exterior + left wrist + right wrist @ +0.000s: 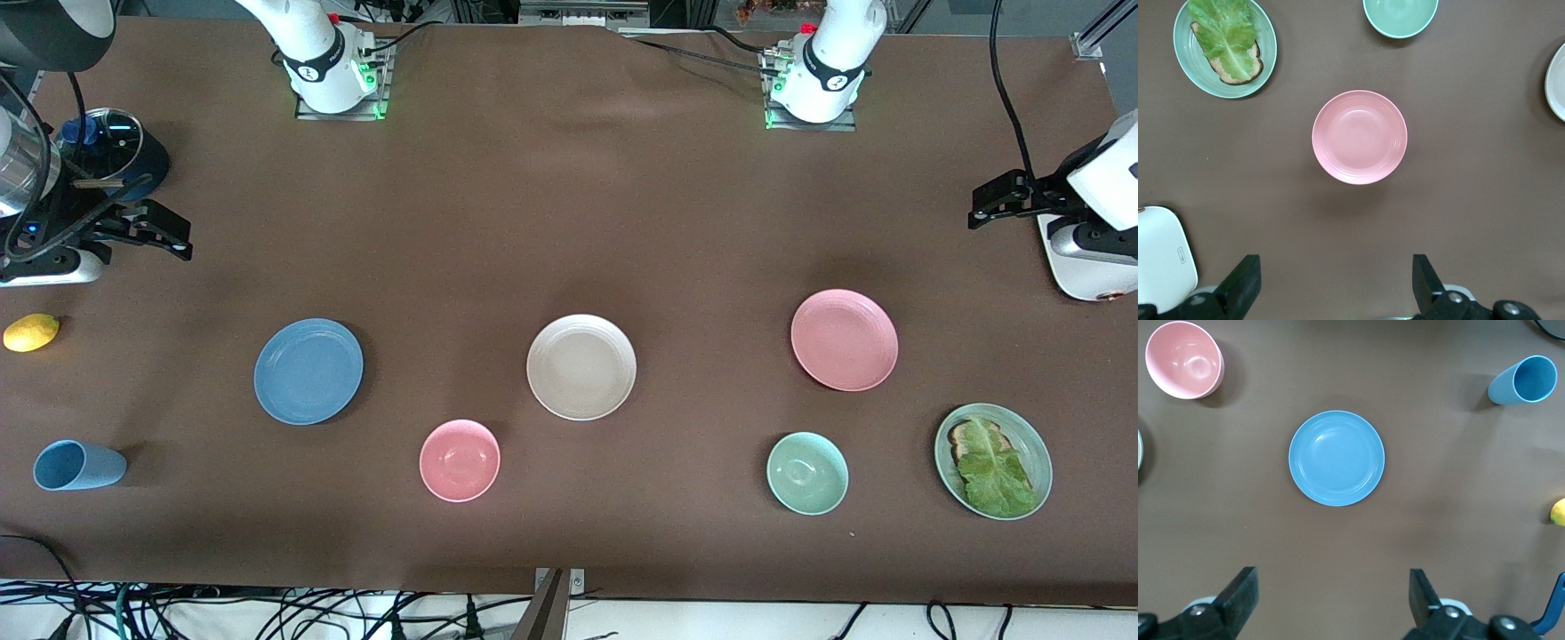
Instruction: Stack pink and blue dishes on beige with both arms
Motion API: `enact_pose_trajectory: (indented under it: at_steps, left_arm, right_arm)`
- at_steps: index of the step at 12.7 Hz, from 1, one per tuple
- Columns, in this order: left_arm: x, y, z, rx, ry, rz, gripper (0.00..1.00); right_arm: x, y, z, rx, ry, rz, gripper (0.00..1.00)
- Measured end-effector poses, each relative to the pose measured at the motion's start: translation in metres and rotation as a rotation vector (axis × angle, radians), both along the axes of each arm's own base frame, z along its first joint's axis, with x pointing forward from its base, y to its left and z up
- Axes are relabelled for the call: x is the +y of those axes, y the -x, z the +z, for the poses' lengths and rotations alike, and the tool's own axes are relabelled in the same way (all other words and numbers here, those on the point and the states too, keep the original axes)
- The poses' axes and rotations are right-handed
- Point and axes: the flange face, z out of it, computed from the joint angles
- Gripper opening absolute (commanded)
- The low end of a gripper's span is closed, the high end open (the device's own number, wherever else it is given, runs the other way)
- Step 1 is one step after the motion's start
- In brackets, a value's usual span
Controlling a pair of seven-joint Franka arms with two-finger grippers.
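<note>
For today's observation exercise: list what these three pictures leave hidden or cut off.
- Front view: both arms' upper links leave the top edge.
- Left wrist view: beige plate cut by the edge; left claw shows only open fingertips.
- Right wrist view: lemon cut by the edge; right claw likewise.

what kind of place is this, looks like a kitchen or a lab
Likely a robotics lab, not a kitchen: two bolted-down arm bases on a brown-covered table, loose cables along its edge, tableware like the beige plate set apart.

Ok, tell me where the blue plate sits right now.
The blue plate lies flat on the table toward the right arm's end, beside the beige plate, farther from the front camera than the blue cup and pink bowl.
</note>
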Motion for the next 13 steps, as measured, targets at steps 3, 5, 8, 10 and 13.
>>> enact_pose_trajectory:
  at_steps: [3,5,8,10,13]
  left_arm:
    - [0.0000,0.0000,0.0000,0.000,0.000,0.000,1.00]
    - [0.0000,0.0000,0.0000,0.000,0.000,0.000,1.00]
    - [0.0000,0.0000,0.0000,0.000,0.000,0.000,1.00]
    - [0.0000,0.0000,0.0000,0.000,0.000,0.000,1.00]
    - [0.0000,0.0000,0.0000,0.000,0.000,0.000,1.00]
  right_arm:
    - [-0.0015,-0.0001,0.0001,-0.001,0.017,0.001,1.00]
    - [-0.0016,-0.0001,0.0001,-0.001,0.019,0.001,1.00]
    - [-0.0017,-0.0002,0.0001,-0.002,0.020,0.001,1.00]
    - [-0.0019,-0.0002,0.0001,-0.002,0.021,0.001,1.00]
    - [-0.0019,-0.0002,0.0001,-0.002,0.022,0.001,1.00]
